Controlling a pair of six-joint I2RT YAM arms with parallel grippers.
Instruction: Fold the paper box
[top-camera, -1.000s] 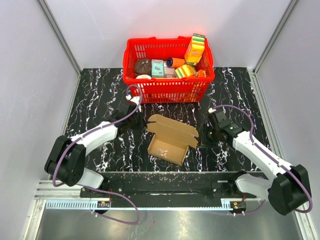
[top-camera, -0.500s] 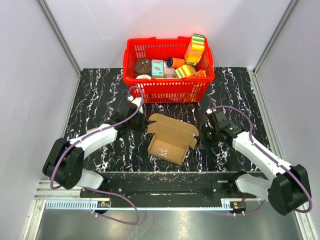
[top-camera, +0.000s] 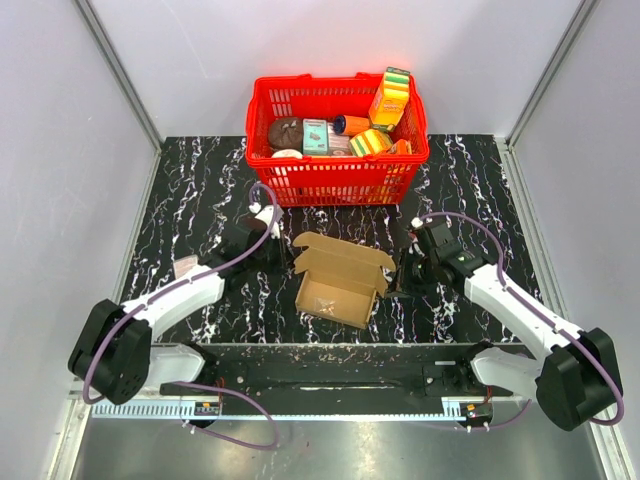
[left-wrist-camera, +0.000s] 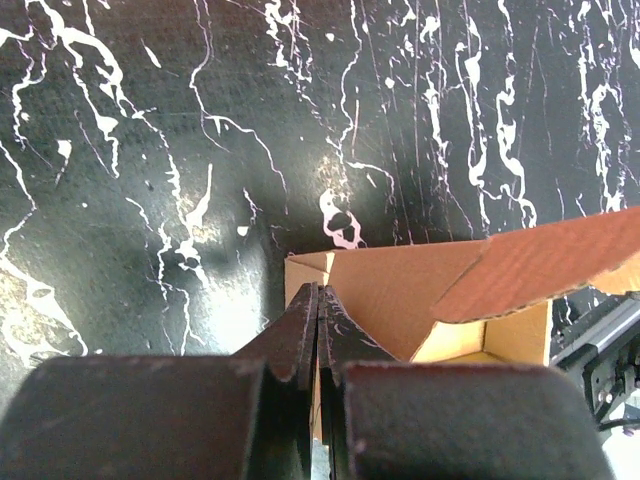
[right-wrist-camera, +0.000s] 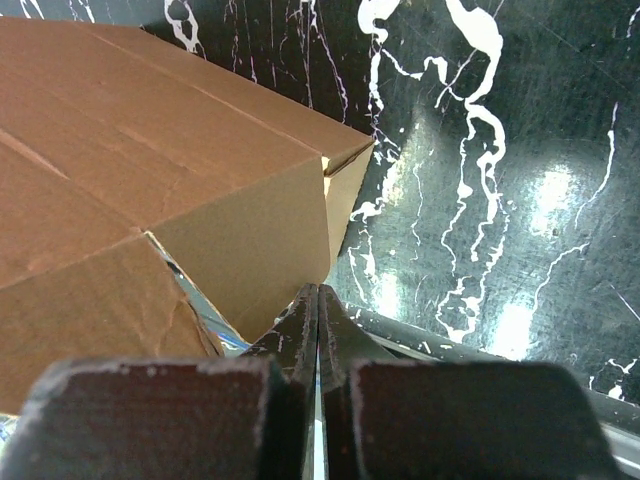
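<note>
Paper box (top-camera: 338, 282) was found mid-frame on tabletop (top-camera: 200, 180), lid ajar. Left claw (left-wrist-camera: 318, 310) & right claw (right-wrist-camera: 318, 300) were shut, empty, beside its ends. Cardboard judged light, creasable; best pushed near flap edges.
</note>
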